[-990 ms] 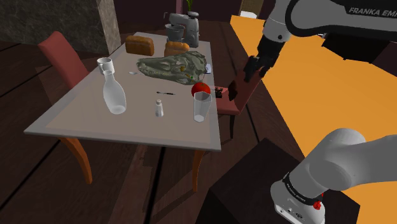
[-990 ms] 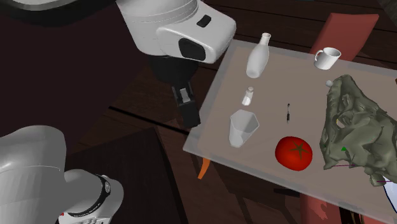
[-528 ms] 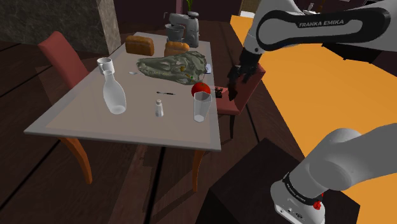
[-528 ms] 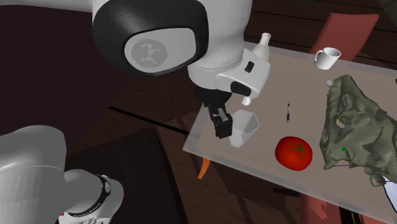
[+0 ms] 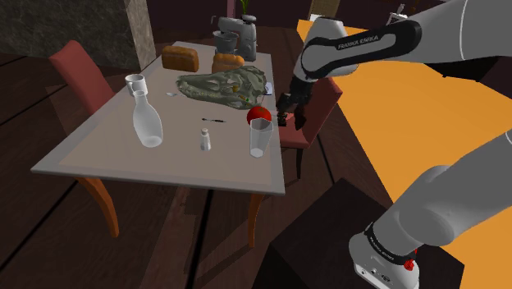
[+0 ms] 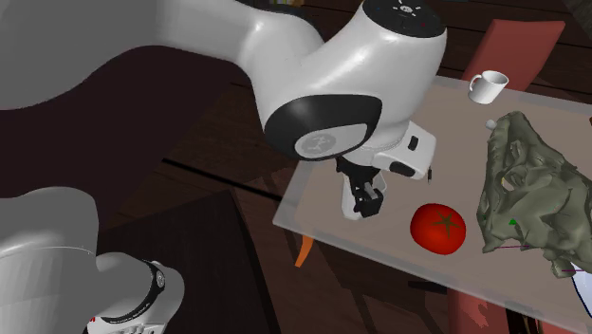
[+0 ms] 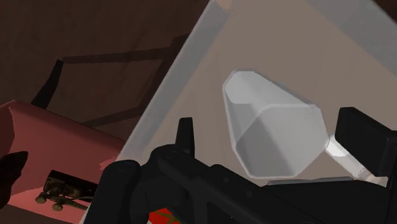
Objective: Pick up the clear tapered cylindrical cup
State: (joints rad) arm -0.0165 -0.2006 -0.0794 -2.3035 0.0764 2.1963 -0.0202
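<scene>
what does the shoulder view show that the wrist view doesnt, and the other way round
Shoulder view: the bottle, mug, bread loaves, mixer, the far red chair and the white arm reaching over the table.

Wrist view: the claw with its fingers standing apart, and the open mouth of the cup framed between them.

Both: the clear cup near the table's edge, the shaker, the tomato, the claw, and the near red chair beside the table.
</scene>
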